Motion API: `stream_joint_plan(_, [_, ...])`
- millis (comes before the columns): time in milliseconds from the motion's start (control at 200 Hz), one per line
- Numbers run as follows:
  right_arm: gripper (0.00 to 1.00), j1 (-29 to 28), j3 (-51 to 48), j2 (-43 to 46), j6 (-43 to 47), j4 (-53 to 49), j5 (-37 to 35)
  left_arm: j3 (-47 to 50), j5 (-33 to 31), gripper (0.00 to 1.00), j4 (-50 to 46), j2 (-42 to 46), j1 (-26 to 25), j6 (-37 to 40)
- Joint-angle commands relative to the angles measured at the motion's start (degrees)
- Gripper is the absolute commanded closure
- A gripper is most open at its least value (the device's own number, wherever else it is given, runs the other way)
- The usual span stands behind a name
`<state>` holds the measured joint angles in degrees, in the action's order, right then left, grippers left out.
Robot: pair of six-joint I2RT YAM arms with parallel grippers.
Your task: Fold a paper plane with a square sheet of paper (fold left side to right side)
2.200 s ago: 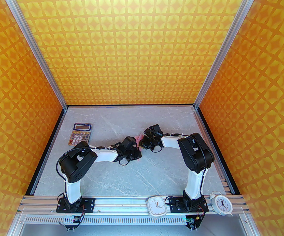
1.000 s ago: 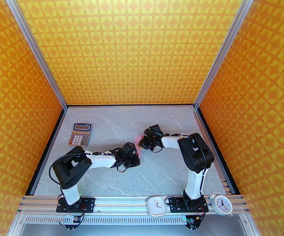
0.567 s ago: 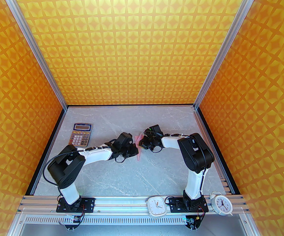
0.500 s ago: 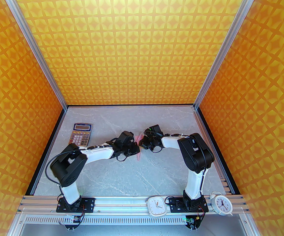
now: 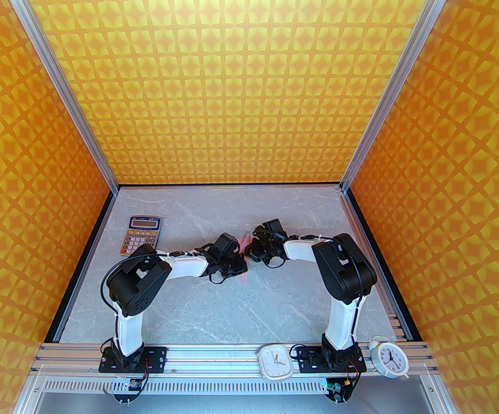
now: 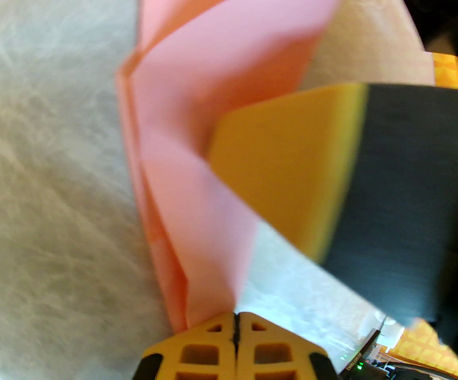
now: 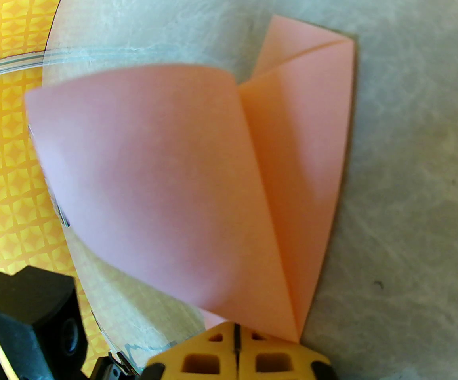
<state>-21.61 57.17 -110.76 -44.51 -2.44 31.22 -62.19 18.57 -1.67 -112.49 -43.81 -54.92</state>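
The square sheet of paper (image 5: 244,243) is pale pink and lies folded into a narrow creased shape at the table's middle, mostly hidden under both wrists. In the left wrist view the paper (image 6: 197,93) shows stacked layers along a left crease. My left gripper (image 6: 235,327) is shut, its tips at the paper's near end. One yellow pad (image 6: 284,164) of the right gripper rests on the top layer. In the right wrist view a flap of the paper (image 7: 153,164) curls upward. My right gripper (image 7: 235,339) is shut beside the paper's pointed corner. From above, the left gripper (image 5: 241,268) and the right gripper (image 5: 249,255) nearly meet.
An orange-keyed calculator (image 5: 141,240) lies at the far left of the grey table (image 5: 215,308). A square white clock (image 5: 275,362) and a round alarm clock (image 5: 387,358) sit on the front rail. Orange patterned walls close in three sides. The left wrist's camera housing (image 7: 35,311) is close by.
The left arm moved a little left, then came back right, and its gripper is over the paper's near part again. The right arm has stayed in place.
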Motion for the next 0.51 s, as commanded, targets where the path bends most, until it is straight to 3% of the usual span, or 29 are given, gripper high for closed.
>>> stream_joint_plan(0, [0.96, 0.2, -2.1, -0.6, -0.2, -3.4, -5.4, -1.0, -1.9, 0.98, -3.3, -1.9, -0.1, 1.4])
stream_joint_plan(190, [0.96, 0.2, -1.9, 0.3, 0.2, -3.2, -5.3, -0.7, -2.6, 1.0, -5.5, -2.7, -0.7, 0.6])
stream_joint_plan(500, [0.96, 0.2, -2.6, 0.3, 0.0, -2.6, -5.0, -0.1, -0.1, 0.98, -1.2, 2.8, 0.5, 1.1])
